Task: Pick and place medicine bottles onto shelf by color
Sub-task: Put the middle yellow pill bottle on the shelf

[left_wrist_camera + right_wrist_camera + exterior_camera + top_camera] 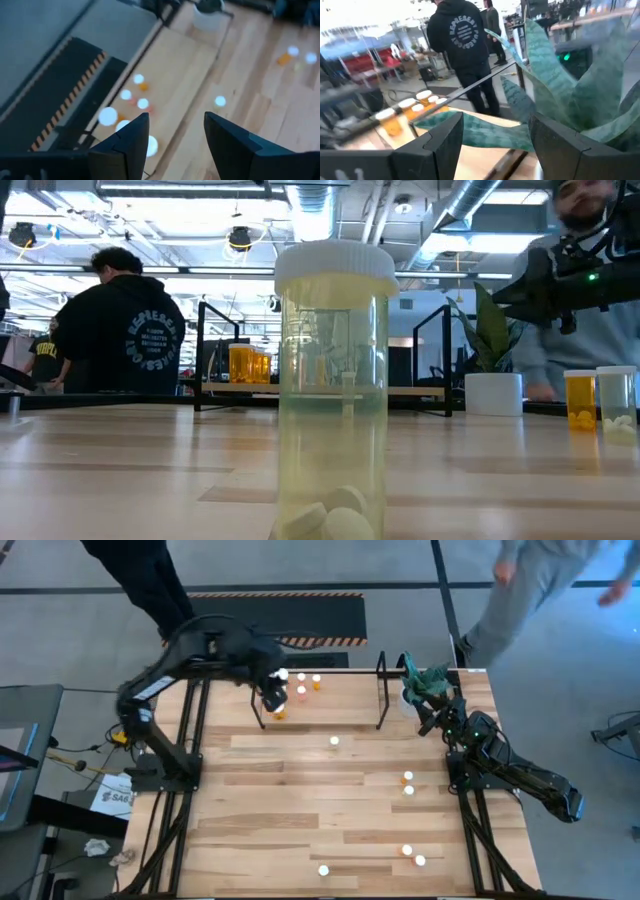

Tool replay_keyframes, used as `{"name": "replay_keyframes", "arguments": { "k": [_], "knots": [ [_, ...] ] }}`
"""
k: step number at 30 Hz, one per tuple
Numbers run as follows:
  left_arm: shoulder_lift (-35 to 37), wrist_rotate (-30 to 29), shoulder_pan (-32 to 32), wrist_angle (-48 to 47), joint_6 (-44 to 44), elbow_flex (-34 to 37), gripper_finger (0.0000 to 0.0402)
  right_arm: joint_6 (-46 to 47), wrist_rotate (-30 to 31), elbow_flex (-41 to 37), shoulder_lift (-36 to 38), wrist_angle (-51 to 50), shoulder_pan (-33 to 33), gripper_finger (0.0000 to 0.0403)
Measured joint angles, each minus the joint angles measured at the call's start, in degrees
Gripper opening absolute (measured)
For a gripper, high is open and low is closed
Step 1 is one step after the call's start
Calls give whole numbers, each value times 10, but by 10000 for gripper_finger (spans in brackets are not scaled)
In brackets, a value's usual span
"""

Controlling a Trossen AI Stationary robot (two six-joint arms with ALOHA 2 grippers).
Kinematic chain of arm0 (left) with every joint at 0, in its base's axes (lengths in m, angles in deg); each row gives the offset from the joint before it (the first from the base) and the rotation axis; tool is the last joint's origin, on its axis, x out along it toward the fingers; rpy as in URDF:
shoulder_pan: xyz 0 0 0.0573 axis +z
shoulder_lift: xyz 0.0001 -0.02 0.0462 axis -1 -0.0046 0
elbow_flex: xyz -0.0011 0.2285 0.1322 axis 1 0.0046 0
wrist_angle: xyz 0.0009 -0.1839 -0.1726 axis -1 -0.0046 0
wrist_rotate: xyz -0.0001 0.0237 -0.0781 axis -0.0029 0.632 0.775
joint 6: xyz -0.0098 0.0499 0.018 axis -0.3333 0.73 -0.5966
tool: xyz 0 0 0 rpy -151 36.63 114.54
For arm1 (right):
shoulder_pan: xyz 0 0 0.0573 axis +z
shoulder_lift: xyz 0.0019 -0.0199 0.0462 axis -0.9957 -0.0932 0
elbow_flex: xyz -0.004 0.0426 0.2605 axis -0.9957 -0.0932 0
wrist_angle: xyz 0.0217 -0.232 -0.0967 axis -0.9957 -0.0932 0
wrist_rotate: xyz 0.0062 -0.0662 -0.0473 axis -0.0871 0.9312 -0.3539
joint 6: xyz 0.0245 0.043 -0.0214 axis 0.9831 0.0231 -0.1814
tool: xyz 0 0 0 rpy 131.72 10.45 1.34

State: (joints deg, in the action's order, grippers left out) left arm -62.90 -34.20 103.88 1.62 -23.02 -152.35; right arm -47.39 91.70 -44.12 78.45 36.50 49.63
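Step in hand, as judged: the left tool (275, 700) hangs over the left end of the shelf (381, 690), above the orange bottles (300, 690) already standing there; this looks like the release end of a placement. The left wrist view shows its two fingers (131, 145) set wide apart with nothing between them, white caps and the shelf floor below.

Bottle positions on the desk (260, 800):
- a small cluster on the shelf, left end, orange bodies with white caps
- one lone bottle (334, 741) just in front of the shelf, near the middle
- a pair (408, 783) toward the right side
- another pair (413, 856) near the front right corner
- one bottle at the front edge (322, 870), which fills the low view: pale clear body, white cap, tablets at its bottom (335, 390)

Next move, as judged: lift the left tool clear of the shelf bars, then go to a loose bottle; the lone one in front of the shelf is nearest. Its body colour cannot be read from above, so colour must be checked before choosing a spot.

Arm pose: the left arm arches from its base at the desk's left edge up and over to the shelf, wrist angled down. The right arm lies folded at the right edge, the right tool (432, 712) beside the potted plant (425, 685), fingers (445, 140) spread, leaves showing between them, holding nothing
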Motion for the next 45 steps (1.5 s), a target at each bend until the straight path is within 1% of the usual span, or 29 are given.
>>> {"name": "replay_keyframes", "arguments": {
  "k": [1, 4, 7, 10, 11, 13, 19, 21, 24, 26, 28, 30, 32, 35, 37, 39, 41, 45],
  "knots": [
    [10, -17, -7, -1, -14, 0, 178, 19, -5, 0, 0, 1, 2, 249],
    [35, -67, -30, -1, -52, 0, 178, 114, -34, 0, 0, 10, 12, 249],
    [50, -110, -56, -11, -80, 0, 178, 130, -33, 0, 0, 29, 15, 249],
    [54, -147, -81, -43, -108, 0, 178, 134, -21, 0, 1, 57, 15, 249],
    [54, -160, -89, -60, -120, 0, 178, 142, -21, 0, 1, 63, 15, 249],
    [54, -182, -101, -81, -147, 3, 178, 190, -22, 0, 0, 79, 17, 249],
    [75, -184, -125, -79, -160, 56, 178, 408, -29, 3, 1, 109, 33, 249],
    [86, -195, -126, -77, -175, 84, 178, 430, -29, 5, 0, 104, 41, 249],
    [105, -203, -126, -78, -203, 128, 178, 436, 3, 7, 0, 103, 46, 249],
    [121, -202, -126, -77, -224, 162, 178, 452, 5, 7, 0, 101, 47, 249],
    [138, -203, -126, -74, -248, 196, 178, 481, -6, 8, 0, 102, 47, 249],
    [153, -204, -126, -67, -271, 227, 178, 515, -35, 8, 0, 106, 47, 249],
    [167, -204, -126, -64, -292, 254, 178, 523, -59, 8, 0, 128, 47, 249],
    [188, -203, -126, -45, -311, 295, 178, 512, -84, 15, 0, 193, 47, 249],
    [201, -197, -126, -19, -314, 321, 178, 485, -103, 45, 0, 186, 47, 249],
    [212, -190, -126, 5, -312, 342, 178, 448, -116, 88, -3, 136, 47, 249],
    [223, -187, -126, 28, -306, 361, 178, 406, -123, 138, -16, 65, 52, 249],
    [230, -187, -126, 35, -309, 375, 178, 331, -141, 241, -77, -52, 78, 249]
  ]
}}
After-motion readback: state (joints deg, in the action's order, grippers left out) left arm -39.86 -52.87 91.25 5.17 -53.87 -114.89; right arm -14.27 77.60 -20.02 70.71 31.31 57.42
